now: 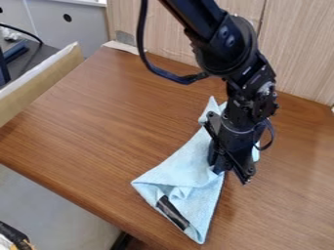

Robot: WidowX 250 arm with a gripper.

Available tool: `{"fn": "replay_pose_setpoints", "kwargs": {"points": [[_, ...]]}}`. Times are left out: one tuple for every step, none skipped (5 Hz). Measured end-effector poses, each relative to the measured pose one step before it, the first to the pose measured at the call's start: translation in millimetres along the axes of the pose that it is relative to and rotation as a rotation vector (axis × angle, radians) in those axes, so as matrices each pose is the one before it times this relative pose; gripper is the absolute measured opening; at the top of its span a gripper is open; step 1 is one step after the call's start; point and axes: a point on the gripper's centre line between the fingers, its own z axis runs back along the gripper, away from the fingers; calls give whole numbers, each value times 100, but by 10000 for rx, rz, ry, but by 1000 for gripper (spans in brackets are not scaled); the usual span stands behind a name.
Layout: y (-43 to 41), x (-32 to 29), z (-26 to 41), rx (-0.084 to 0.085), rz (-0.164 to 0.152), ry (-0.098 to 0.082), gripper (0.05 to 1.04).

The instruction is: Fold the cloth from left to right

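- Cloth: the light blue, soft fabric cloth (pixel 179 168) lies on the brown, wood-grained desk (pixel 98 122), right of its middle. It runs at a slant from a narrow peak toward the desk's far edge to a broader end near the desk's near edge.
- Folds: the broad end bears creased, overlapping layers; one corner points left and another points down, near the near edge. A dark, elongated patch (pixel 173 212) shows among these layers.
- Arm: the black, jointed robot arm (pixel 228 44) enters from the top edge of the view and hangs down over the cloth. A thick black cable (pixel 141 36) loops along its left side.
- Gripper: the black, two-finger gripper (pixel 225 165) is low over the middle of the cloth and hides part of it; cloth shows on both sides. Whether it is apart, together or clamped on the fabric cannot be told.
- Surroundings, far side: a pale, wood-grained upright panel (pixel 297 58) stands behind the desk's far edge. Beyond the far left corner is a light grey panel (pixel 72 31) with a round dark hole.
- Surroundings, left side: a tan board (pixel 46 78) with a whitish upper edge stands along the desk's left edge.
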Motion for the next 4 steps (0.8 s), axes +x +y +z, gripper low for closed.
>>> {"fn": "replay_pose_setpoints", "kwargs": {"points": [[36, -1, 88, 96, -109, 130, 496], [-142, -54, 5, -75, -111, 80, 737], [-114, -133, -12, -390, 51, 11, 979], [173, -212, 790, 107, 2, -5, 1001]]}}
